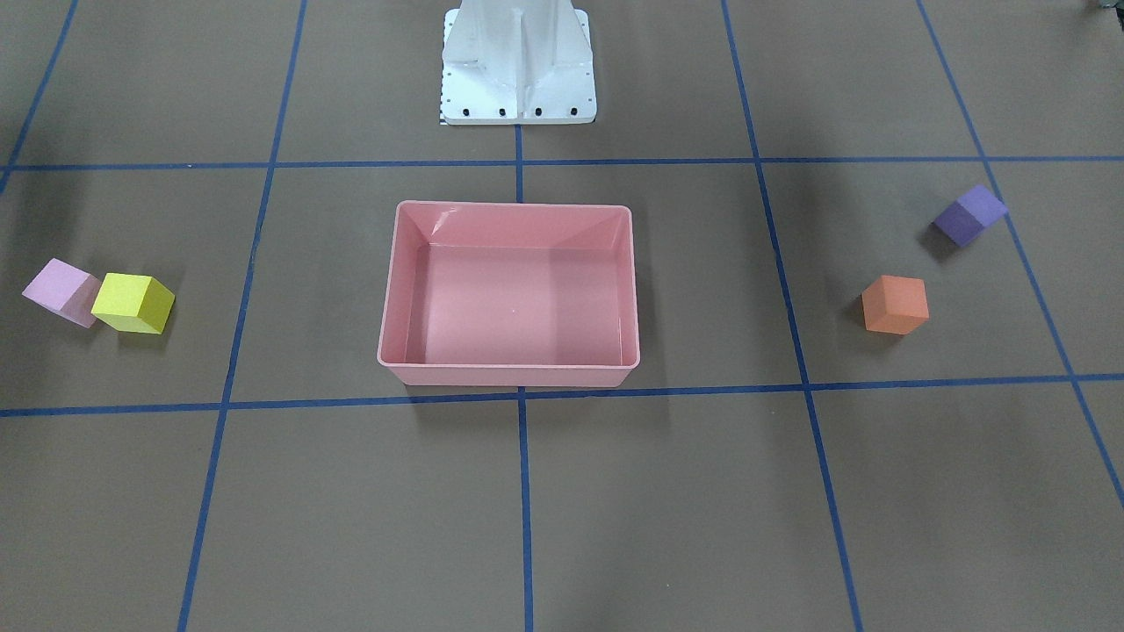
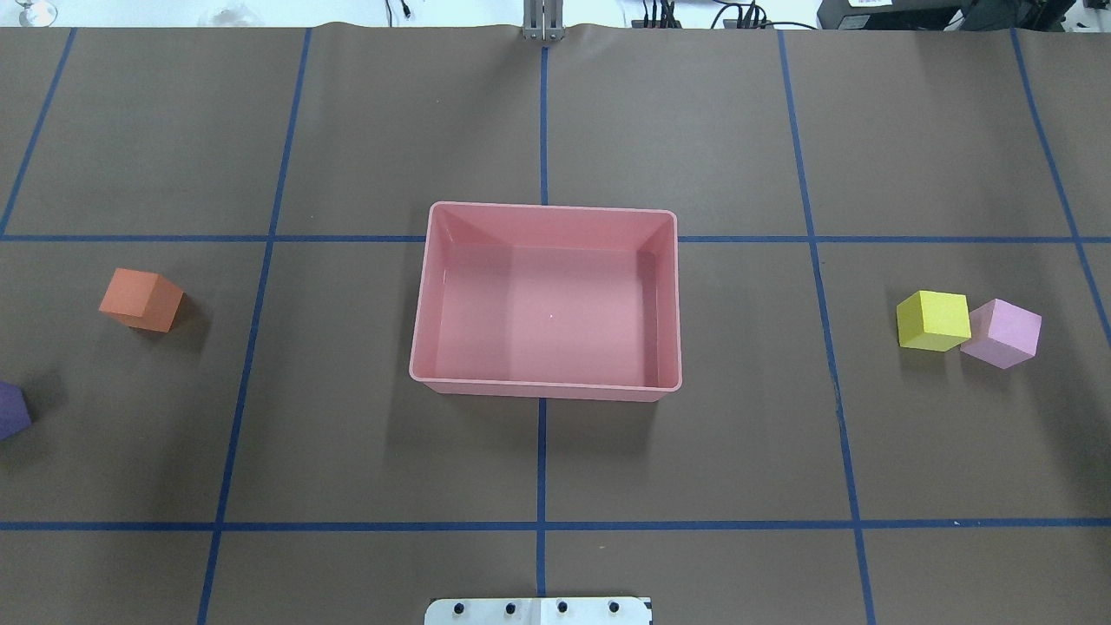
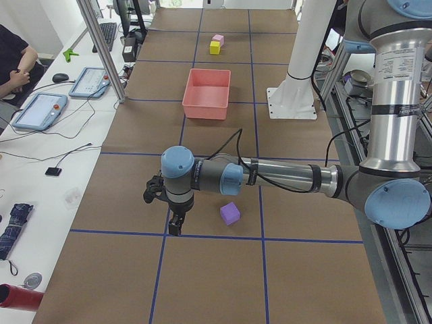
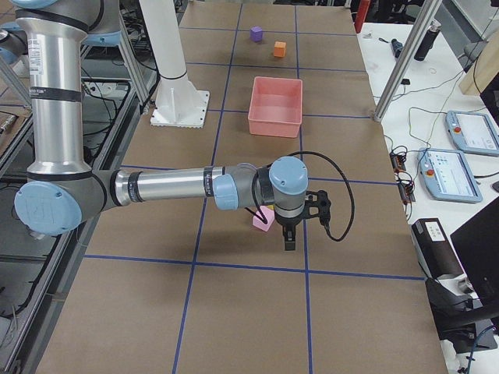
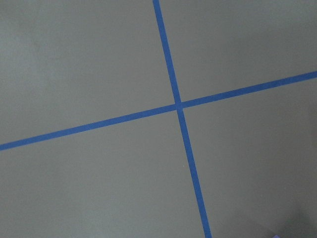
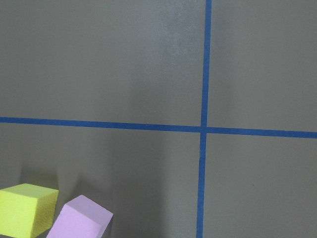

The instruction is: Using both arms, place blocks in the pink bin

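The bench [image 2: 694,130] was covered in brown sheeting marked with a blue tape grid [image 2: 542,451]. A white side table [image 3: 27,152] carried two tablet pendants [image 3: 40,110] and a mouse [image 3: 61,77].

Four blocks [image 2: 933,320], one pink bin [image 2: 419,312], two arms [image 3: 290,179] and one white pedestal [image 1: 518,79].

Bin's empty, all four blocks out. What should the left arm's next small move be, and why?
Probably shift the left hand over the purple block: it hangs beside that block, and its wrist view shows only a purple sliver at the corner.
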You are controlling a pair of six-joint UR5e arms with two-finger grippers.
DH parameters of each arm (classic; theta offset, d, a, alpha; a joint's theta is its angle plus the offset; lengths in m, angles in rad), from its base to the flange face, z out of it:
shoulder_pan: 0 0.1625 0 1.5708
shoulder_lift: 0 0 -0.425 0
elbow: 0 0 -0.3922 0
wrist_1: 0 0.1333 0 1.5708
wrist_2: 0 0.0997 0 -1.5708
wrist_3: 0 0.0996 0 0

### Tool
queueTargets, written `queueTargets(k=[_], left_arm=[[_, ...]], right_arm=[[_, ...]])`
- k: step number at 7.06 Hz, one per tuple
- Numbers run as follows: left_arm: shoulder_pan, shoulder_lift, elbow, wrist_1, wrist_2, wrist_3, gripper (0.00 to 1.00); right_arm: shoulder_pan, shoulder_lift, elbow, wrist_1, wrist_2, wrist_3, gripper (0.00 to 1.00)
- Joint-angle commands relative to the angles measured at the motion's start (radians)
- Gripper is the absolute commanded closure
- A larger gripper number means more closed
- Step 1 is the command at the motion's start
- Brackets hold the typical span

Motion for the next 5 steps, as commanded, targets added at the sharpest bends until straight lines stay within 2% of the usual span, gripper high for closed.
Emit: queueTargets(k=[1,3,4,5], left_arm=[[-0.001,0.000,0.005,-0.058,0.000,-0.004,0.00],[0.008,0.003,-0.002,-0.058,-0.018,-0.131,0.00],[0.037,0.004,-0.004,-0.061,-0.088,-0.182,0.00],[0.041,0.012,-0.012,-0.088,-0.112,-0.304,0.00]], right_arm=[[0.000,0.001,-0.001,0.000,0.000,0.000,0.00],[0.000,0.003,0.004,0.000,0.002,0.000,0.00],[0.000,0.003,0.004,0.000,0.002,0.000,0.00],[0.000,0.003,0.004,0.000,0.002,0.000,0.00]])
